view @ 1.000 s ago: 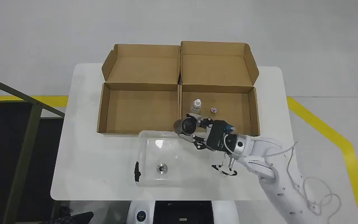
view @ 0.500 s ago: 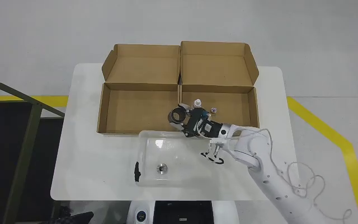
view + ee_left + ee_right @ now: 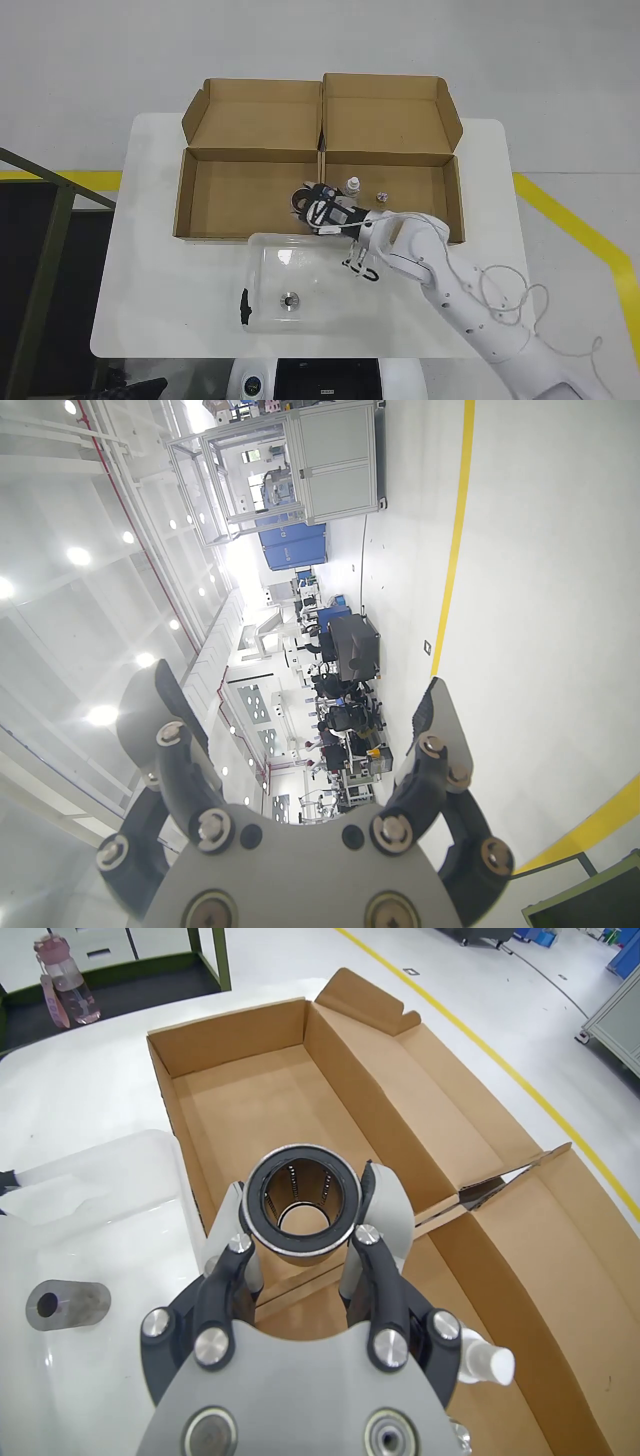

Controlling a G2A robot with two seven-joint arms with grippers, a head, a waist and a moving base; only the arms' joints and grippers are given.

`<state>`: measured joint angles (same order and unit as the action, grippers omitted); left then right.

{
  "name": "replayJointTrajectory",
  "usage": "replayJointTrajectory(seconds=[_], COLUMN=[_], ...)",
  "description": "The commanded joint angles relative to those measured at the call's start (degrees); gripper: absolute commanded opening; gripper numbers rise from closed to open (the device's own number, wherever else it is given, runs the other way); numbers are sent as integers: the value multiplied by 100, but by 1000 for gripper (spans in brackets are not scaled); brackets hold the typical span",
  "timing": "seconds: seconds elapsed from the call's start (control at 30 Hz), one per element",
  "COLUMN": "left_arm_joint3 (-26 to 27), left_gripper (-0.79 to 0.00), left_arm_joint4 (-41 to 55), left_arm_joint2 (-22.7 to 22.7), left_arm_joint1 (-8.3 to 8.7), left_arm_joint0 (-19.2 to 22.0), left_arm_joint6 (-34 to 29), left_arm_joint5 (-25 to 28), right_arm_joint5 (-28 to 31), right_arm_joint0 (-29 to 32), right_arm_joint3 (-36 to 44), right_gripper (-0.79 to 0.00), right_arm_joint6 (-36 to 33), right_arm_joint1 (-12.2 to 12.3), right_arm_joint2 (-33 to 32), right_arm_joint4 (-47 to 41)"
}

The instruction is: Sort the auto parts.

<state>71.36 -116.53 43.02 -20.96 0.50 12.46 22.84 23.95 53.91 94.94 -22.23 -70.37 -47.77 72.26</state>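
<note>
Light: bright, even, overhead.
Glare: ceiling lamps (image 3: 78, 556) bloom white.
Shadows: faint, inside cardboard boxes (image 3: 250, 195).
Edges: wrist views bowed.

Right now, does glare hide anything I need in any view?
Left wrist view: ceiling lamps flare behind the open left gripper. Right wrist view: sheen on the clear bin, linear bearing in the right gripper plainly lit. Top view: even light.

Linear bearing (image 3: 304, 1203): hollow steel sleeve with black rims, clamped in the right gripper (image 3: 305, 1220) above the left cardboard box (image 3: 183, 200).
Metal cylinder (image 3: 67, 1304): grey, stood on its end in the clear bin (image 3: 262, 252).
White bottle (image 3: 352, 185): stood in the right cardboard box (image 3: 455, 205), near a small part (image 3: 381, 196).
</note>
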Motion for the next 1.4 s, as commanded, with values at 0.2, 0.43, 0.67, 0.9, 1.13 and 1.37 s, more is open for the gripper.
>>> replayJointTrajectory(seconds=[0.2,0.43,0.67,0.9,1.13,1.37], left_arm_joint3=[0,0,0,0,0,0], left_gripper=[0,0,0,0,0,0], left_arm_joint4=[0,0,0,0,0,0], left_arm_joint2=[0,0,0,0,0,0], left_arm_joint1=[0,0,0,0,0,0], left_arm_joint0=[0,0,0,0,0,0], left_arm_joint6=[0,0,0,0,0,0], left_arm_joint5=[0,0,0,0,0,0], right_arm_joint5=[-35,2,45,91,151,227], right_arm_joint0=[-259,-413,-531,-585,-630,-703], right_arm_joint3=[-296,-525,-730,-843,-950,-1089], right_gripper=[-785,-760,-616,-542,-499,-499], right_arm_joint6=[-229,-410,-542,-605,-660,-710], right_arm_joint1=[-128,-221,-300,-356,-411,-472], right_arm_joint2=[238,362,432,455,494,552], right_arm_joint4=[16,-47,-125,-150,-158,-149])
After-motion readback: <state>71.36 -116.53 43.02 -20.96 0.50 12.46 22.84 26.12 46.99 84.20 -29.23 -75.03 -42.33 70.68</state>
